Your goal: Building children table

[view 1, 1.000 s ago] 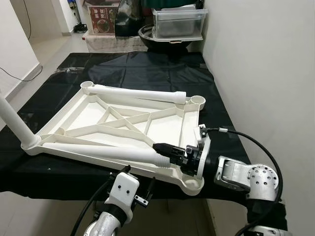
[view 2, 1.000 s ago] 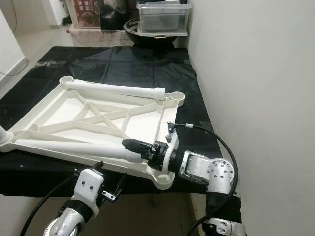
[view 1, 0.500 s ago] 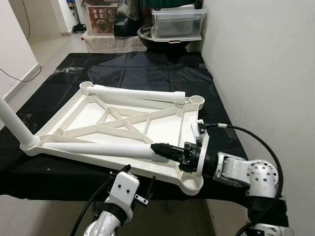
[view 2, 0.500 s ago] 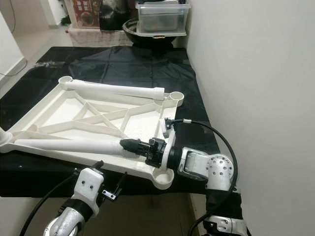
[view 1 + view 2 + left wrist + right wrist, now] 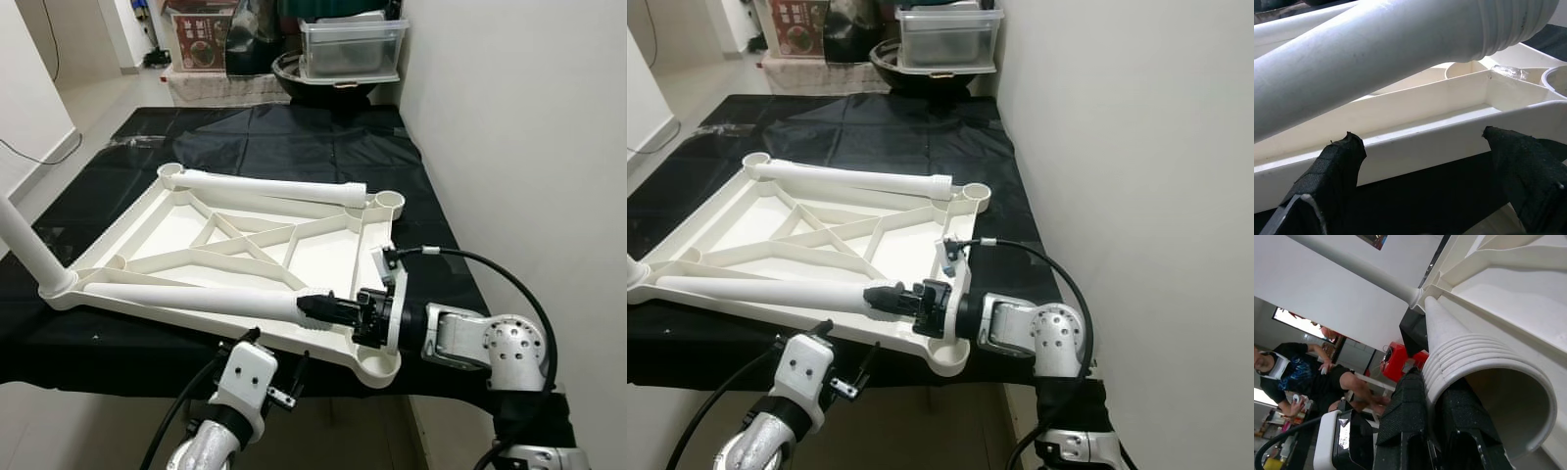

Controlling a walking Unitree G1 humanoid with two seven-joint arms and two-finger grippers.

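Observation:
The white plastic table top (image 5: 376, 245) lies upside down on a black-covered table. One white leg (image 5: 24, 245) stands fitted in its left corner. A second leg (image 5: 274, 184) lies along the far edge. A third leg (image 5: 196, 299) lies along the near edge. My right gripper (image 5: 318, 306) is shut on its threaded end (image 5: 1474, 372), pinching the tube wall, just left of the empty near right corner socket (image 5: 378, 368). My left gripper (image 5: 274, 351) hangs open below the table's front edge, its fingertips (image 5: 1337, 156) apart facing the top's rim (image 5: 1425, 142).
A white wall runs close along the right side. A clear plastic bin (image 5: 353, 44), a dark bowl (image 5: 294, 73) and a box (image 5: 201, 34) stand beyond the far end. A seated person (image 5: 1298, 377) appears past the table in the right wrist view.
My right gripper has shifted a little to the left with the leg's threaded end, away from the corner socket. The left arm has stayed where it was.

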